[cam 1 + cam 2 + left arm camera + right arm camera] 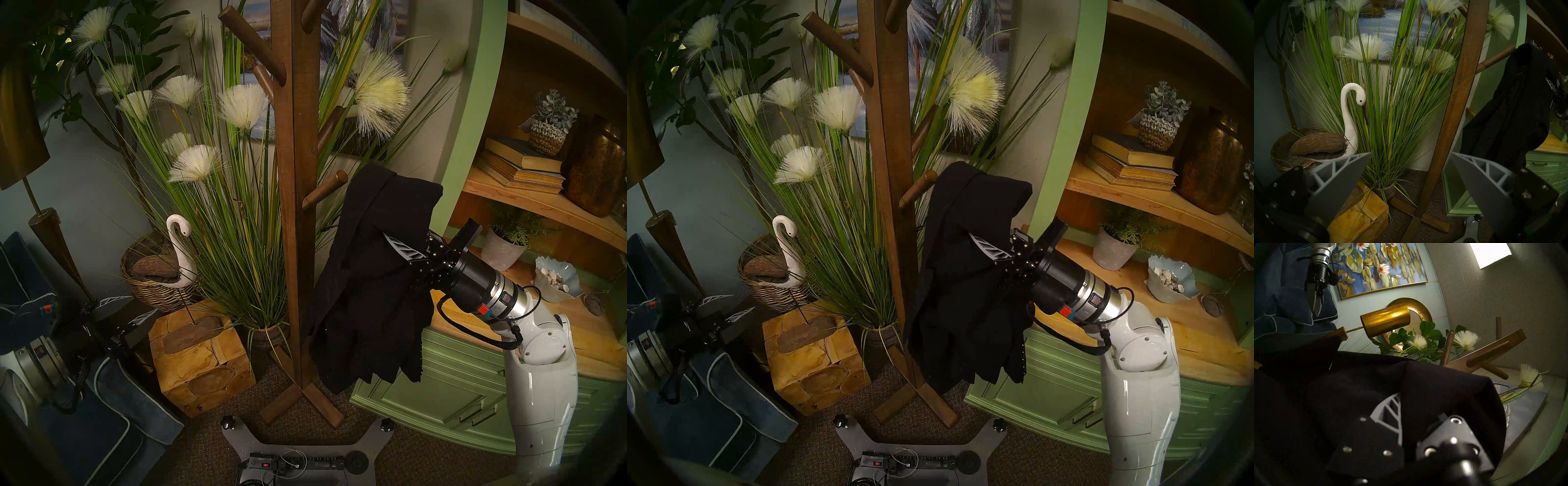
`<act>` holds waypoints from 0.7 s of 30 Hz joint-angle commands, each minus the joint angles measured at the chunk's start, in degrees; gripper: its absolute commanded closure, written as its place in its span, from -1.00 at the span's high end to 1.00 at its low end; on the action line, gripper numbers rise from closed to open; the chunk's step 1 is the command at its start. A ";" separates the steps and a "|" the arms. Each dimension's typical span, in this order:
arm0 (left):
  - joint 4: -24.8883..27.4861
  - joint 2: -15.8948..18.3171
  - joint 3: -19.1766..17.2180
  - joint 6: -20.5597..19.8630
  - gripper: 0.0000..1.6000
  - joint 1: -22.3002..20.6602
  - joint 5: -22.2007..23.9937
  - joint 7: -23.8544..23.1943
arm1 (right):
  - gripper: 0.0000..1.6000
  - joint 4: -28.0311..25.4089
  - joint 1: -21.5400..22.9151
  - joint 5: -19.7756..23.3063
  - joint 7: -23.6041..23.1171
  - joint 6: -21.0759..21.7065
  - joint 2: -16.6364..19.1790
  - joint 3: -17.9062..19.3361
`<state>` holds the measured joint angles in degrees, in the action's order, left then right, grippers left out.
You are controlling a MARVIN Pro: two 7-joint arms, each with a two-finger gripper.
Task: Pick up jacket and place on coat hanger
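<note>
The black jacket [366, 288] hangs limp from my right gripper [385, 242], which is shut on its upper part. Fabric covers the fingertips and one grey finger [1390, 405] shows. The jacket is raised to the right of the wooden coat stand [295, 169]. Its top is level with the lower right peg [324, 191], just beyond the peg's tip. I cannot tell whether they touch. In the left wrist view the jacket [1508, 110] hides the end of that peg. My left gripper [135, 307] is open and empty, low at the left, apart from the stand.
Tall grass plants [237, 203] stand behind the stand. A white swan figure [178, 251] sits on a wooden block [200, 356]. A green cabinet [441, 390] and shelves are close behind the jacket. A brass floor lamp [20, 129] and a blue cushion [112, 407] are at the left.
</note>
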<state>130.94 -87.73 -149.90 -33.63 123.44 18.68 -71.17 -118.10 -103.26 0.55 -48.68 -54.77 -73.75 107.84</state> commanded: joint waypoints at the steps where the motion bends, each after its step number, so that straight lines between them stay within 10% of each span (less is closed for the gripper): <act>1: 1.02 0.00 0.03 0.04 1.00 -0.28 0.66 -0.49 | -1.00 -0.57 7.35 -1.01 3.78 -0.23 0.31 -2.30; 21: 1.05 -0.03 0.02 0.03 1.00 -0.31 0.68 -0.51 | -1.00 3.17 14.34 -11.76 6.18 4.19 -2.65 -8.20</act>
<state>130.93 -87.75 -149.88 -33.62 123.40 18.66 -71.16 -115.01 -95.05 -9.62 -45.88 -51.87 -75.04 99.66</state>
